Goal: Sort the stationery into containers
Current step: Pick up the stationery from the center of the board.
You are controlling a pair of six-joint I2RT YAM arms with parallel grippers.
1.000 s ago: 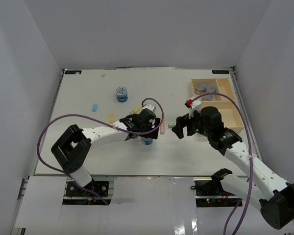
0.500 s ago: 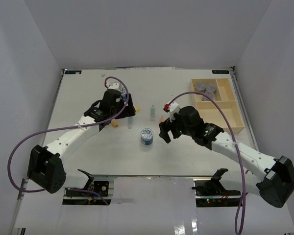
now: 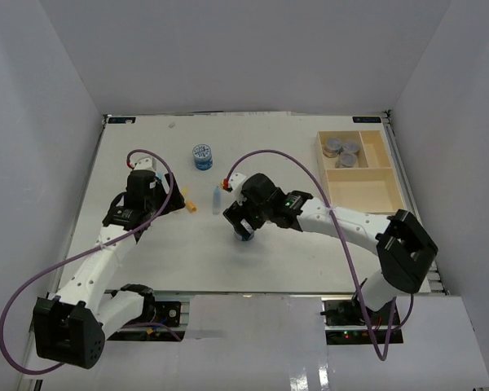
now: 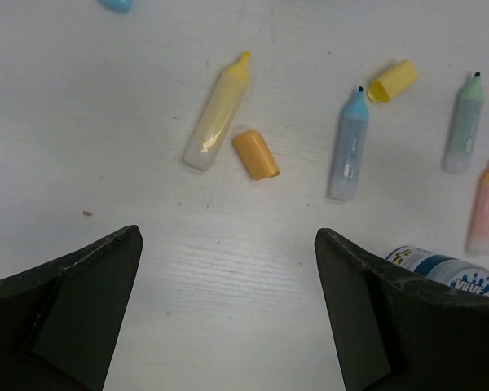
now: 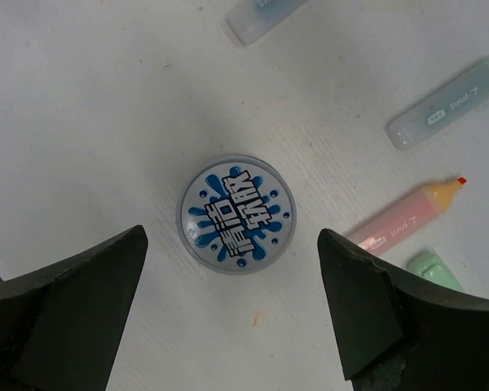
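Right wrist: round roll point(image 5: 237, 214), blue-splash white lid, between spread empty fingers point(image 5: 367, 314); left fingers point(image 4: 65, 305) likewise.

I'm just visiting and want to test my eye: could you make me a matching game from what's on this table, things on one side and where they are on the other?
Things:
1. grey rolls
2. blue-and-white roll
3. yellow marker
4. orange cap

Places:
A. lying just right of the yellow marker's blunt end
B. on the table straight below the right arm's open fingers
C. in the wooden tray, in its far compartments
D. uncapped on the table, ahead of the left arm's open fingers

Pairs: 1-C, 2-B, 3-D, 4-A
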